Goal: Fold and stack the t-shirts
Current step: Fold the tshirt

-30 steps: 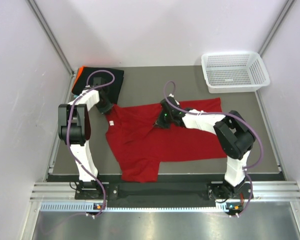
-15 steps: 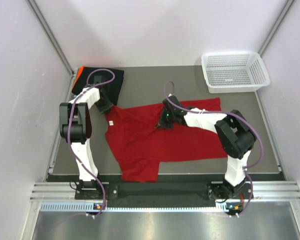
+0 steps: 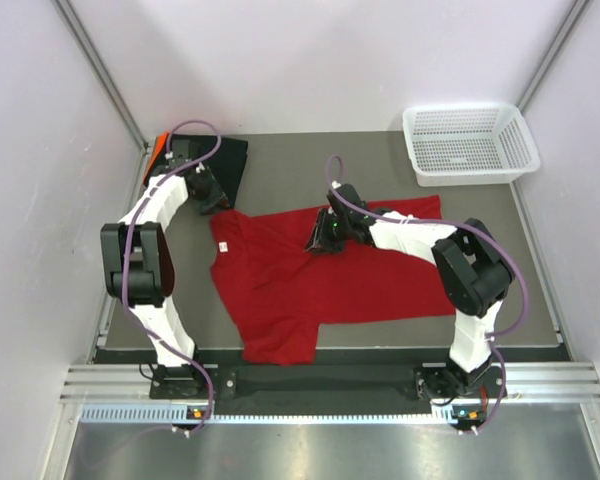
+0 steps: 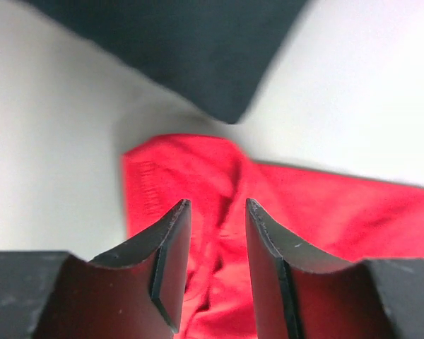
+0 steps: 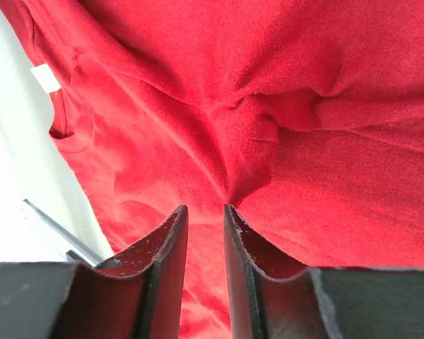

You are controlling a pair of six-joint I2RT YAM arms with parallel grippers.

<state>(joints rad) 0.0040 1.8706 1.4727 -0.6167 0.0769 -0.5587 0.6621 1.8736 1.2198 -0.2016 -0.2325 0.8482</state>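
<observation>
Red shirt (image 3: pixel 320 285) is lying spread across the middle of the table (image 3: pixel 310 160), collar end to my left and hem to the right, and it looks like I'm between grips on the lay-flat before the first fold. Left gripper (image 3: pixel 212 198) hangs over the far-left corner of the cloth, just short of the black shirt (image 3: pixel 225 160) folded in the far-left corner. Its jaws are moderately parted with nothing between them, only red showing below. Right gripper (image 3: pixel 321 238) sits low over the cloth near the middle, in from the far edge. Its jaws are a narrow slit apart, with a pucker (image 5: pixel 240 152) of cloth running right up to the tips, and I can't see anything clamped. That ridge is what I'd sort out first, because a fold over it would likely set crooked. So I'd pinch the far edge on both sides at matching points, pull gently apart to take the wrinkle out, and only then carry the edge over. On the left I'd keep the jaws clear of the black shirt so the stack doesn't get dragged.
</observation>
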